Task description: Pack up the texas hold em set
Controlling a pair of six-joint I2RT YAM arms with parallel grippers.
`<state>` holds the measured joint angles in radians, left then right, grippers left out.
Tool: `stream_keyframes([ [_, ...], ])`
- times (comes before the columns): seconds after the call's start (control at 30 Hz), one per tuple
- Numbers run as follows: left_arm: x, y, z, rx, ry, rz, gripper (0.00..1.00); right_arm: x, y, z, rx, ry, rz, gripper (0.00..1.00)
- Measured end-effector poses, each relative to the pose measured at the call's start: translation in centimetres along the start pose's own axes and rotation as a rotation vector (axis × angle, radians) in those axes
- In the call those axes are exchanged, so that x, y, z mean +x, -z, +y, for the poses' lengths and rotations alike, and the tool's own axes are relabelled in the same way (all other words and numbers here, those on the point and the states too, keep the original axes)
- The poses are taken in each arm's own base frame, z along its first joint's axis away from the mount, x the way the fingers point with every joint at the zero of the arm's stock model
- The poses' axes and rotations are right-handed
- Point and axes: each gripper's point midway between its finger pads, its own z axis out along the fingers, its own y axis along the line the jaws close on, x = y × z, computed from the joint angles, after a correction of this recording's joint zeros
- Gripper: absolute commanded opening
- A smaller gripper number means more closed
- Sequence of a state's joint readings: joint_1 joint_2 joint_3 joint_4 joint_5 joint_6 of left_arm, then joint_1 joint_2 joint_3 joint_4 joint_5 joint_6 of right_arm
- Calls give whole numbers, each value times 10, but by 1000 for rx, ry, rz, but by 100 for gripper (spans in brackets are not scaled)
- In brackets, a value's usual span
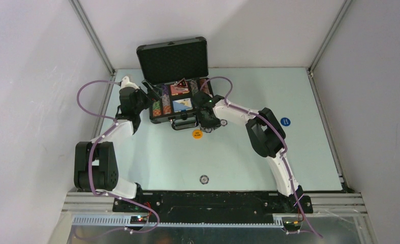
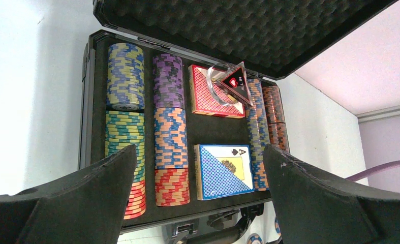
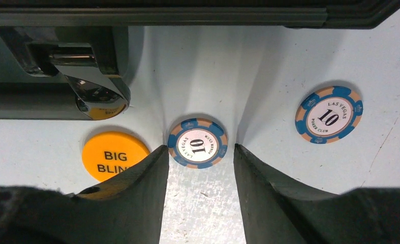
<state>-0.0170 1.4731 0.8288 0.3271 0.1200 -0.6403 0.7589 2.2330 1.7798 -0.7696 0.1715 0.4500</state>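
The black briefcase (image 1: 153, 119) lies open at the back of the table, its foam lid (image 1: 173, 60) upright. In the left wrist view it holds rows of multicoloured chips (image 2: 170, 137), a red-patterned deck (image 2: 208, 96), a blue deck (image 2: 223, 170) and a dark triangular marker (image 2: 237, 84) on a clear round button. My left gripper (image 2: 198, 150) is open and empty over the case's left side (image 1: 148, 94). My right gripper (image 3: 198, 148) is open low over the table in front of the case (image 1: 208, 122). A blue 10 chip (image 3: 197, 142) lies flat just beyond its fingertips.
An orange "BIG BLIND" button (image 3: 114, 152) lies left of the right gripper, also seen from above (image 1: 197, 134). A second blue 10 chip (image 3: 329, 114) lies to the right. The case handle (image 3: 45, 104) is just to the left. A blue button (image 1: 285, 121) and another chip (image 1: 204, 179) lie on the table.
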Motion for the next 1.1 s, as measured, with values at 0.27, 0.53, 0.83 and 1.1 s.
stream_keyframes([
  [0.27, 0, 0, 0, 0, 0, 0, 98, -2, 0, -3, -2, 4, 0, 53],
  [0.53, 0, 0, 0, 0, 0, 0, 98, -3, -1, -4, -3, 4, -3, 46],
  [0.83, 0, 0, 0, 0, 0, 0, 98, -4, -1, -4, -6, 5, -3, 43],
  [1.1, 0, 0, 0, 0, 0, 0, 98, -7, 0, -3, -19, 2, -31, 43],
])
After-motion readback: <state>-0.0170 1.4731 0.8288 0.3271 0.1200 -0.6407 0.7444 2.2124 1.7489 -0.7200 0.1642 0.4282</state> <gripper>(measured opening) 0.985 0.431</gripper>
